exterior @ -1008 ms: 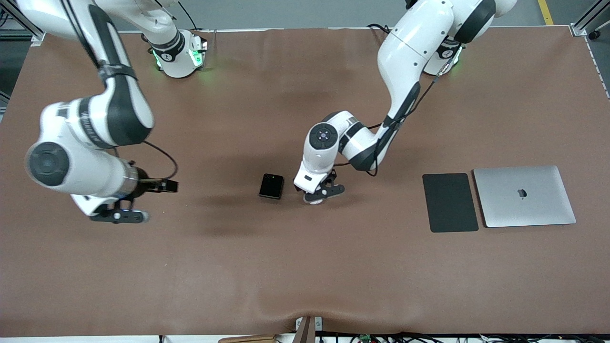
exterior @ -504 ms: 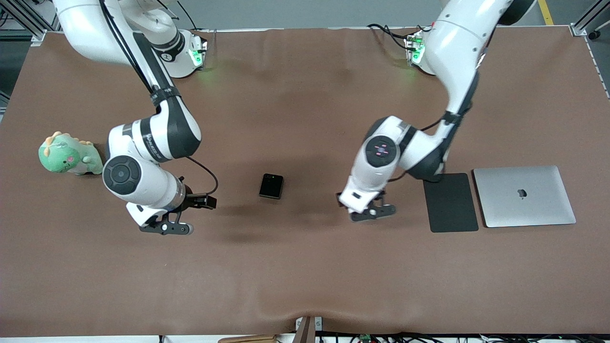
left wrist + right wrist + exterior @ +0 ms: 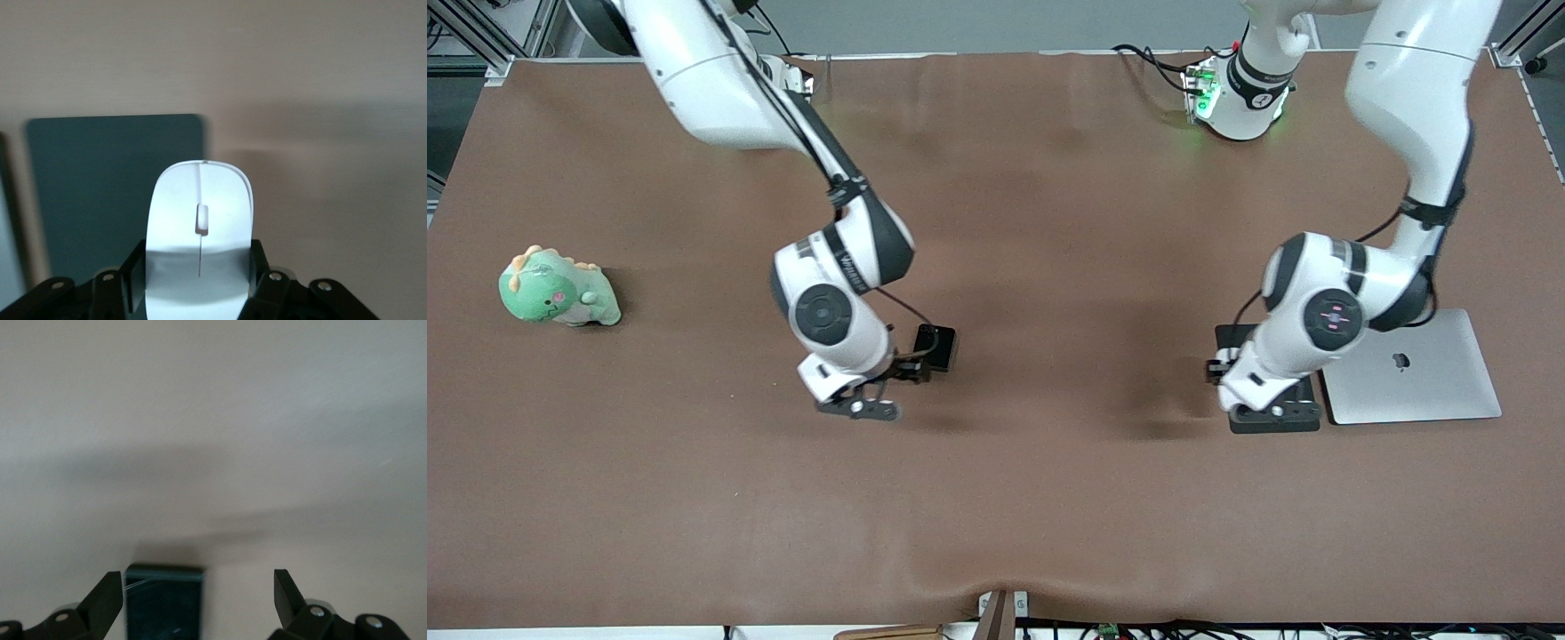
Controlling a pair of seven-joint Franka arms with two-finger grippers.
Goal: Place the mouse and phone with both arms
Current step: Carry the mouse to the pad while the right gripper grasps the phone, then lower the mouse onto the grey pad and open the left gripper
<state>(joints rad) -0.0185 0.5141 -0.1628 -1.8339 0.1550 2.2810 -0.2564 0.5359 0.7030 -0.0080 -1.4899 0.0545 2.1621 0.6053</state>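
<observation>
Right gripper [image 3: 874,402] over the phone [image 3: 940,347] mid-tabletop, fingers [image 3: 107,600] spread wide, nothing grasped. Left gripper [image 3: 1272,411] over the dark pad [image 3: 1232,338] near the laptop [image 3: 1414,369], fingers clenched on the mouse [image 3: 200,233]. Neither item placed yet; phone still to be picked up.

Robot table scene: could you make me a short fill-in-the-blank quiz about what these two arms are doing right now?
1. The left gripper is shut on the white ____.
2. It hangs over the dark ____, beside the laptop.
3. The right gripper, with open fingers, is over the black ____.
4. The green ____ lies toward the right arm's end of the table.

Missing words: mouse; pad; phone; plush toy
</observation>
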